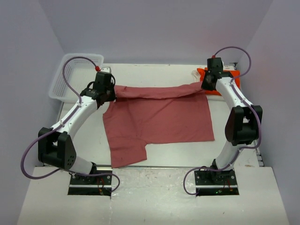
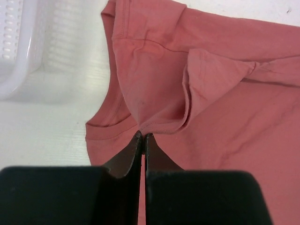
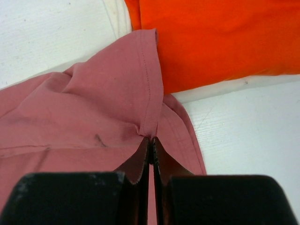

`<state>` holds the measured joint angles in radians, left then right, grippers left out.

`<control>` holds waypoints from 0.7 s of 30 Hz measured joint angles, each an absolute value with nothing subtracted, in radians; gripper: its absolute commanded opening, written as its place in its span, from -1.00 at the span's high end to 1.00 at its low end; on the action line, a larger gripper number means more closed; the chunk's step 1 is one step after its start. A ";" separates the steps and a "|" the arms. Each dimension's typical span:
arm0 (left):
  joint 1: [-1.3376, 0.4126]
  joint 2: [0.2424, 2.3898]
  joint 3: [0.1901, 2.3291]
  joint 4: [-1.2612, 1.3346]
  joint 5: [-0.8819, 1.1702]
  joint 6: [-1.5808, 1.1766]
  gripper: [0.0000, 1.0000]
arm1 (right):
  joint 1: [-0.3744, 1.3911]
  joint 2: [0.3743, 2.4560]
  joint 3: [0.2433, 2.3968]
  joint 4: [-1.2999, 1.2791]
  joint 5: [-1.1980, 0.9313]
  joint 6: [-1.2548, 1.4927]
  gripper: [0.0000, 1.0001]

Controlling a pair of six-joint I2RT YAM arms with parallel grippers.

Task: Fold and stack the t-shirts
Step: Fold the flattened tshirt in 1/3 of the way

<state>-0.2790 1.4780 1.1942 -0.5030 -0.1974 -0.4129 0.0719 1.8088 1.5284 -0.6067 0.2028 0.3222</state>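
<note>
The rose-red t-shirt [image 1: 157, 119] lies spread on the table, its far edge lifted and stretched between both grippers. My left gripper [image 1: 108, 93] is shut on the shirt's left edge, pinching a hem [image 2: 143, 134]. My right gripper [image 1: 206, 85] is shut on the shirt's right edge, pinching a hem [image 3: 151, 138]. The orange t-shirt [image 1: 220, 79] lies folded at the far right, behind the right gripper; it also shows in the right wrist view [image 3: 220, 37]. A strip of white cloth [image 3: 117, 18] shows under the orange shirt.
A white plastic mesh basket [image 1: 75, 77] stands at the far left, close to the left gripper; its wall shows in the left wrist view [image 2: 18, 47]. Purple cables loop over both arms. A metal strip runs along the table's near edge [image 1: 154, 171].
</note>
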 measured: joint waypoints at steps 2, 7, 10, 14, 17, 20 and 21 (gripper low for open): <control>-0.282 1.464 1.168 -0.503 -0.209 -0.420 1.00 | 0.072 1.809 1.525 -0.613 0.219 0.329 1.00; -0.289 1.460 1.136 -0.503 -0.220 -0.430 1.00 | 0.073 1.809 1.511 -0.622 0.230 0.339 1.00; -0.298 1.460 1.124 -0.503 -0.228 -0.435 1.00 | 0.078 1.809 1.502 -0.620 0.240 0.345 1.00; -0.303 1.460 1.114 -0.504 -0.240 -0.436 1.00 | 0.088 1.811 1.485 -0.622 0.247 0.351 1.00; -0.303 1.460 1.112 -0.503 -0.245 -0.436 1.00 | 0.094 1.818 1.483 -0.625 0.251 0.352 1.00; -0.304 1.460 1.107 -0.502 -0.252 -0.437 1.00 | 0.099 1.826 1.483 -0.627 0.253 0.356 1.00; -0.304 1.460 1.103 -0.502 -0.255 -0.437 1.00 | 0.100 1.831 1.483 -0.628 0.253 0.357 1.00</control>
<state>-0.3042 1.4605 1.1034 -0.5018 -0.2550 -0.4370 0.1001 1.8309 1.4830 -0.6285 0.2535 0.3573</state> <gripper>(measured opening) 0.008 0.010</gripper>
